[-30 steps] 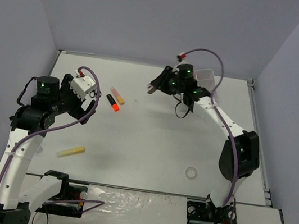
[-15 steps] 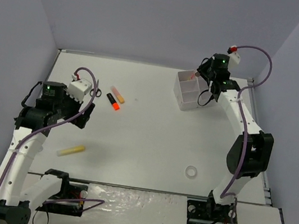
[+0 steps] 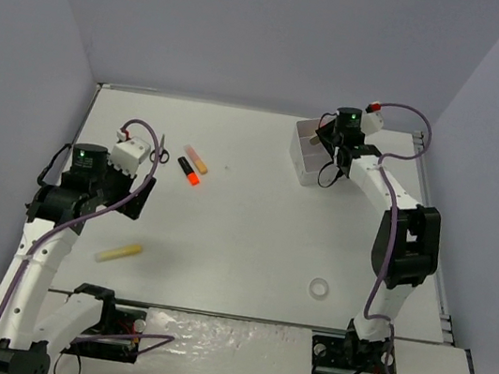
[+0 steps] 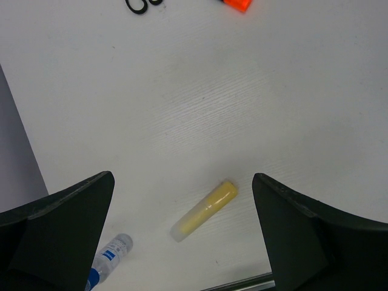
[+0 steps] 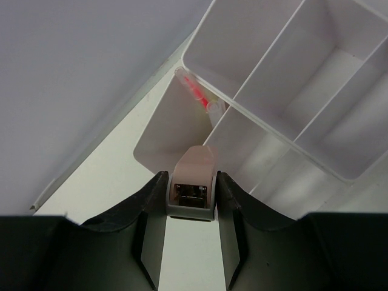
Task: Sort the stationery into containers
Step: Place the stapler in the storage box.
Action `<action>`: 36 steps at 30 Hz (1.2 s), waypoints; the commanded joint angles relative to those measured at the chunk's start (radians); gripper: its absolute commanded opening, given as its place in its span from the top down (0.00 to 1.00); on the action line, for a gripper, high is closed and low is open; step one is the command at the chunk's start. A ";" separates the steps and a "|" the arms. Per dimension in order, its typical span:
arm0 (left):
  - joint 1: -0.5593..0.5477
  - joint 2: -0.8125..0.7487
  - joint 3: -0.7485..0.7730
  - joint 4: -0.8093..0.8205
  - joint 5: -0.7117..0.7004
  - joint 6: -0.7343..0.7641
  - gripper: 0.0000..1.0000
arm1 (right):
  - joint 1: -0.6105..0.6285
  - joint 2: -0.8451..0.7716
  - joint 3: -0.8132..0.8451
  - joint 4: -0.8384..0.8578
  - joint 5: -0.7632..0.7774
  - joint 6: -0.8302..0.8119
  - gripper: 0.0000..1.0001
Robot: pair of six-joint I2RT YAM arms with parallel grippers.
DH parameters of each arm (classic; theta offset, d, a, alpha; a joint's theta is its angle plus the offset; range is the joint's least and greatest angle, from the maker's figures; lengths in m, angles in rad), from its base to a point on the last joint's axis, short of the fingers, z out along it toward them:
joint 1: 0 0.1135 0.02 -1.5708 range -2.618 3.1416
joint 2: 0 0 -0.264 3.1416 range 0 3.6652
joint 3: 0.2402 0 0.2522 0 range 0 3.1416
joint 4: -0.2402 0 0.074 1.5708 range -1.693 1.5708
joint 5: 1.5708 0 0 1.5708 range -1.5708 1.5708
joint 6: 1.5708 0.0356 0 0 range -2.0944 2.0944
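Note:
The white compartment box [image 3: 307, 157] stands at the back right. My right gripper [image 3: 327, 137] hovers over its back-left part, shut on a small peach-and-grey item [image 5: 193, 179], which hangs over the box. A pink pen [image 5: 196, 91] leans in the corner compartment. My left gripper [image 4: 182, 182] is open above the yellow highlighter [image 4: 203, 210], which lies flat between the fingers' line of sight and also shows as the yellow highlighter [image 3: 118, 253]. An orange-black highlighter [image 3: 188, 171] and a peach one [image 3: 197, 159] lie side by side.
A white tape ring [image 3: 318, 288] lies at the front right. A clear pen with a blue label [image 4: 109, 257] rests near the table's front edge. Black scissor loops [image 4: 142, 5] peek in at the top of the left wrist view. Grey walls close in on three sides.
My right arm has swung from the table's back middle to the box with the item still held. The left arm has sunk slightly toward the yellow highlighter.

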 commanded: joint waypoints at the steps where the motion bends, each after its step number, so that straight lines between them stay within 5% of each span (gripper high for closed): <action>1: 0.004 -0.014 0.020 0.046 -0.064 0.032 0.03 | 0.010 0.005 0.006 0.111 0.049 0.075 1.00; 8: 0.004 -0.010 0.025 0.034 -0.056 0.045 0.03 | 0.011 0.038 -0.006 0.113 0.071 0.108 1.00; 13: 0.004 -0.017 0.024 0.008 -0.047 0.059 0.03 | 0.012 0.027 -0.001 0.106 0.072 0.089 0.84; 18: 0.005 -0.019 0.024 0.004 -0.052 0.055 0.03 | 0.014 -0.008 -0.022 0.090 0.118 0.089 1.00; 31: 0.004 -0.012 0.033 0.005 -0.044 0.046 0.03 | 0.026 -0.097 -0.083 0.092 0.189 0.102 1.00; 36: 0.004 -0.006 0.042 -0.019 -0.038 0.064 0.03 | 0.027 -0.032 -0.048 0.088 0.136 0.100 0.75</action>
